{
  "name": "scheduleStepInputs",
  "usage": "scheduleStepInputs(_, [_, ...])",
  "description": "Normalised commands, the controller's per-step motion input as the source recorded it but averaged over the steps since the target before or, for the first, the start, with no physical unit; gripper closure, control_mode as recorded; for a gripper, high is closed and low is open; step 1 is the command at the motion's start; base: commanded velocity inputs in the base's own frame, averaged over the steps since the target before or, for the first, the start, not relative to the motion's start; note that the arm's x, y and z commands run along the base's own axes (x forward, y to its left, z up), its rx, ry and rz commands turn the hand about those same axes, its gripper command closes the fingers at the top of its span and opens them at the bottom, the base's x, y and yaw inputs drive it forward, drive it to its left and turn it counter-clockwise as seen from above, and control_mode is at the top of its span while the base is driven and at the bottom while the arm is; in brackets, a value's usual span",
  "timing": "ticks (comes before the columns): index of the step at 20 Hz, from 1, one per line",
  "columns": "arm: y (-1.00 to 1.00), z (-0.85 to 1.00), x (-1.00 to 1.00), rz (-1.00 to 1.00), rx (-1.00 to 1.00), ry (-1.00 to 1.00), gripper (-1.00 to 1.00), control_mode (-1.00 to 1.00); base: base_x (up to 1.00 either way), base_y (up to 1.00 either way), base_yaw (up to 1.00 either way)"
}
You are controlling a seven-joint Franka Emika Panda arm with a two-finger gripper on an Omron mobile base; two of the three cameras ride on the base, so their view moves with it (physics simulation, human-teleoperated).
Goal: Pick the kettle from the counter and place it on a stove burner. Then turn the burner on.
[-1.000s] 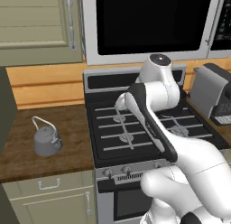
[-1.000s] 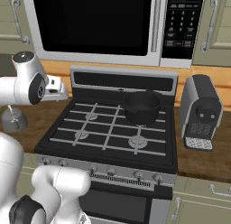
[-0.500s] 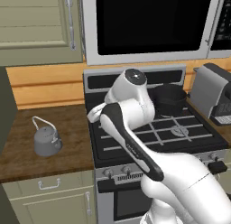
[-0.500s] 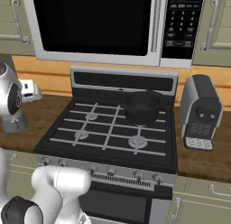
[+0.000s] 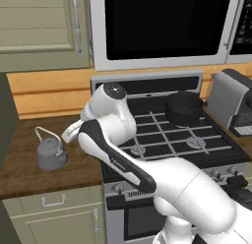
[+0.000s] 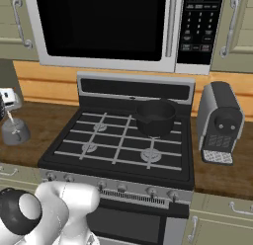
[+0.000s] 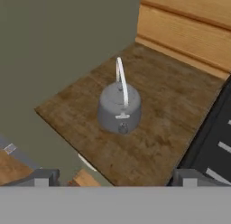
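The kettle (image 7: 119,108) sits mid-tabletop (image 7: 171,114), bare wood all round, well apart from the stove edge (image 7: 212,137). The fingers (image 7: 115,177) stand spread open, empty, tips cut off.

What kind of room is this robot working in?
A rendered home kitchen, by the look of it: a black gas stove with a microwave mounted above it, wood counter over cabinet drawers, and a kettle and coffee machine set out.
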Motion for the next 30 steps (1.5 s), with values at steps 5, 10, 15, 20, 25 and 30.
scheduleStepInputs(5, [0.77, -0.44, 0.34, 0.03, -0.09, 0.30, -1.00, -1.00, 0.00, 0.00, 0.00])
scheduleStepInputs(10, [0.20, -0.27, 0.48, 0.00, -0.20, 0.09, -1.00, -1.00, 0.00, 0.00, 0.00])
scheduleStepInputs(15, [0.00, -0.30, 0.38, 0.00, -0.02, -0.01, -1.00, -1.00, 0.00, 0.00, 0.00])
scheduleStepInputs(20, [0.07, -0.31, 0.33, 0.00, 0.00, 0.00, -1.00, -1.00, 0.00, 0.00, 0.00])
scheduleStepInputs(25, [0.28, -0.40, 0.22, 0.00, 0.00, -0.02, -1.00, -1.00, 0.00, 0.00, 0.00])
scheduleStepInputs(30, [0.41, -0.28, 0.28, 0.00, -0.02, -0.03, -1.00, -1.00, 0.00, 0.00, 0.00])
